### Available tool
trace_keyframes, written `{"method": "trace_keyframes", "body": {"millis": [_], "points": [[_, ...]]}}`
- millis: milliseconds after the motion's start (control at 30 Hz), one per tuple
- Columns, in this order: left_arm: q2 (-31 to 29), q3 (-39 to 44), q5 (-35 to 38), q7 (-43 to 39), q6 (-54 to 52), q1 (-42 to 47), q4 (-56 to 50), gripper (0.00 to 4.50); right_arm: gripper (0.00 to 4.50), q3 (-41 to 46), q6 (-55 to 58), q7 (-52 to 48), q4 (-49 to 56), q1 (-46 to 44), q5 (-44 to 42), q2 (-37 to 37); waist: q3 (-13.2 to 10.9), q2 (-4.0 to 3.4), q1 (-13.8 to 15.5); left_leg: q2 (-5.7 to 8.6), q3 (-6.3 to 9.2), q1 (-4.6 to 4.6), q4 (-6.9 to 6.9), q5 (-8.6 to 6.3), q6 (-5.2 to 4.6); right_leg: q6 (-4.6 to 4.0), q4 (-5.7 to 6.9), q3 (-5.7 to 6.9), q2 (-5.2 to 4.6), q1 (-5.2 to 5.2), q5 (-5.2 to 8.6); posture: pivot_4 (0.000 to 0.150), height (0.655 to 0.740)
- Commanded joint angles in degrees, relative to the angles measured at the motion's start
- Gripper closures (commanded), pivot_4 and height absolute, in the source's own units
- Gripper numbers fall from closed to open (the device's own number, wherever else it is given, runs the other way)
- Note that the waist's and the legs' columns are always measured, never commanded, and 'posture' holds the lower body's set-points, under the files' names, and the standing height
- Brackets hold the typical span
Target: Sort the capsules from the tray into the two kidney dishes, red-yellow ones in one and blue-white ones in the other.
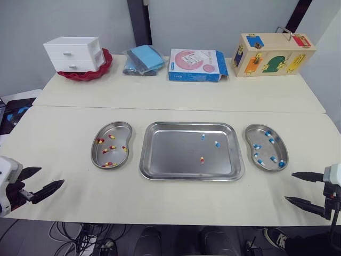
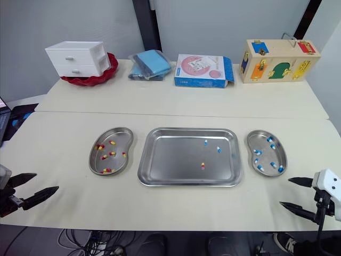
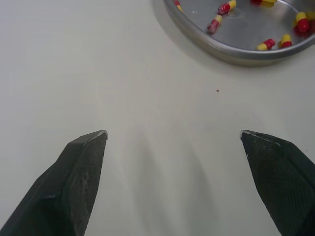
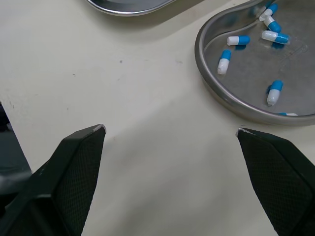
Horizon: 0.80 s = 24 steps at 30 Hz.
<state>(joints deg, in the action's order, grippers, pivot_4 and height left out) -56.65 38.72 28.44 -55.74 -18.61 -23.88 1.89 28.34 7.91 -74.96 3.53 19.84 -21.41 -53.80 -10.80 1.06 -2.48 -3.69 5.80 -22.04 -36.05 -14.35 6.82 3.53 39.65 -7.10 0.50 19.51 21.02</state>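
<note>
A steel tray (image 1: 160,160) lies mid-table with two blue-white capsules (image 1: 203,136) (image 1: 217,144) and one red-yellow capsule (image 1: 202,159). To its left a kidney dish (image 1: 98,157) holds several red-yellow capsules (image 3: 225,7). To its right another kidney dish (image 1: 250,140) holds several blue-white capsules (image 4: 238,40). My left gripper (image 1: 46,180) hovers open at the front left table edge, empty. My right gripper (image 1: 295,187) hangs open at the front right edge, empty, just short of the right dish.
Along the back stand a white drawer unit (image 1: 73,54) on a red dish (image 1: 101,69), a blue cloth bundle (image 1: 143,59), a blue-pink box (image 1: 197,65) and a wooden latch box (image 1: 273,54). A seam (image 1: 160,108) runs between the two tabletops.
</note>
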Motion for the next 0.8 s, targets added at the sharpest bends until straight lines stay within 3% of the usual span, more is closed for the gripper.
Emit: {"method": "trace_keyframes", "body": {"millis": [33,467,800], "points": [[-0.3,1.4,-1.4,-0.7,1.0,1.2,0.8,0.0,0.01,1.0,-1.6,-0.4,0.1,1.2,0.1,-0.5,0.0,0.0,0.0,0.0,0.0,0.0,0.0,0.0,0.0,0.0,0.0,0.0,0.0,0.0,0.0,0.15,0.74],[-0.6,1.0,-4.7,-4.5,3.4,3.1,4.4,0.0,0.01,2.1,-1.7,-0.6,1.0,4.1,-1.9,0.4,0.0,0.0,-0.3,0.0,-0.01,0.01,0.0,0.0,0.0,0.0,-0.01,0.0,-0.01,-0.02,0.0,0.15,0.74],[-1.2,-4.0,-3.6,-6.8,1.2,9.3,-1.6,0.0,0.01,2.3,-1.1,0.2,11.4,9.6,-10.1,9.6,0.0,0.02,0.1,-0.01,0.08,0.02,0.0,0.0,0.01,0.0,-0.07,0.09,-0.01,-0.15,0.0,0.15,0.74]]}}
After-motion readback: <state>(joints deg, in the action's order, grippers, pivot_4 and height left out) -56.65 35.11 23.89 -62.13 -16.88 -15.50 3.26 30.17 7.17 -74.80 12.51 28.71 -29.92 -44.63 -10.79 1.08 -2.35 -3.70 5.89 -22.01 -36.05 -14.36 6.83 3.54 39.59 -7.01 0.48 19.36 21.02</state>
